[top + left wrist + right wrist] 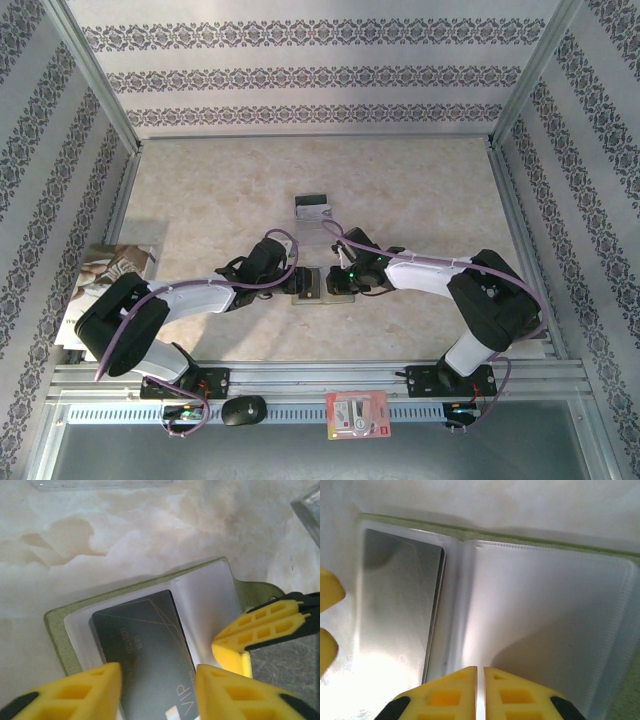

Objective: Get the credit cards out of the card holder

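Note:
The olive-green card holder (322, 291) lies open mid-table between both grippers. Its left clear pocket holds a dark credit card (145, 640) printed "VIP", which looks silver-grey in the right wrist view (395, 610). My left gripper (159, 680) is open, one yellow finger on each side of that card's near end. My right gripper (480, 672) is nearly shut and empty at a clear pocket leaf of the card holder (545, 610), which curves up toward the fingers. The right fingers (255, 630) press at the holder's right half. Another credit card (312, 206) lies on the table farther back.
A red-and-white packet (357, 414) and a black oval object (243, 410) sit on the front rail. Printed paper (110, 270) lies at the left wall. A clear plastic piece (325, 233) rests just behind the holder. Patterned walls enclose the table.

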Robot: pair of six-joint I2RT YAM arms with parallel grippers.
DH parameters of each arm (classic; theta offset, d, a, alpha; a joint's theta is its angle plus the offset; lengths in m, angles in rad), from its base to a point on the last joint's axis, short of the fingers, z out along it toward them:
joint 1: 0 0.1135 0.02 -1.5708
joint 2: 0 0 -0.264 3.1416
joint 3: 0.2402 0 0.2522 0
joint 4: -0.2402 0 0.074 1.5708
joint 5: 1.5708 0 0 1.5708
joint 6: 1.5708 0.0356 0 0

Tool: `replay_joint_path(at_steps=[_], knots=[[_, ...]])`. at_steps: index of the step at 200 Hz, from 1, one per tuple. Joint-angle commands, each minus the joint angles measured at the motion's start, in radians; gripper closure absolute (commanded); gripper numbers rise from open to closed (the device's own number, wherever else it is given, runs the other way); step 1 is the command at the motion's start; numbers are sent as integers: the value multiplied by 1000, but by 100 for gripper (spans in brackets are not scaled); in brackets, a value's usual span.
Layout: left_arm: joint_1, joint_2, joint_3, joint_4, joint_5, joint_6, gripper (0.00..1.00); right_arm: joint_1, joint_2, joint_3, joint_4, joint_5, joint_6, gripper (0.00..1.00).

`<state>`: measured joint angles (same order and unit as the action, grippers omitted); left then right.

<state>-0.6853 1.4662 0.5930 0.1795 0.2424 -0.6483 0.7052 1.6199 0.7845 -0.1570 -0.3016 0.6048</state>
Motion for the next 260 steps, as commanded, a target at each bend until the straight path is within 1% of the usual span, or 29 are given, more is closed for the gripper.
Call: replay_joint_path(at_steps=[1, 16, 42, 59, 96, 116, 154, 170, 200, 227, 260], knots=[[9, -19, -5, -8, -30, 43, 53, 11, -22, 19, 5, 29, -30, 86], [11, -33, -18, 45, 1, 35, 54, 13, -32, 26, 11, 23, -41, 84], [11, -30, -11, 74, 20, 17, 63, 13, -53, 28, 37, 26, -37, 82], [12, -5, -15, 110, 46, 2, 67, 13, -66, 23, 50, 37, -27, 82], [12, 55, -31, 131, 39, -31, 74, 9, -82, 12, 63, 47, -9, 82], [11, 47, -31, 106, 19, -33, 77, 3, -86, 6, 78, 43, 3, 81], [12, 21, -37, 72, -2, -27, 76, -1, -68, 5, 103, 17, 15, 81], [12, 43, -36, 80, 5, -28, 77, -4, -59, 1, 119, 8, 22, 80], [12, 70, -34, 100, 24, -32, 81, -11, -29, 0, 148, -31, 44, 79], [13, 95, -38, 118, 32, -43, 85, -38, 12, -22, 223, -100, 90, 79], [18, 117, -41, 142, 52, -57, 88, -52, 55, -32, 278, -129, 127, 79]])
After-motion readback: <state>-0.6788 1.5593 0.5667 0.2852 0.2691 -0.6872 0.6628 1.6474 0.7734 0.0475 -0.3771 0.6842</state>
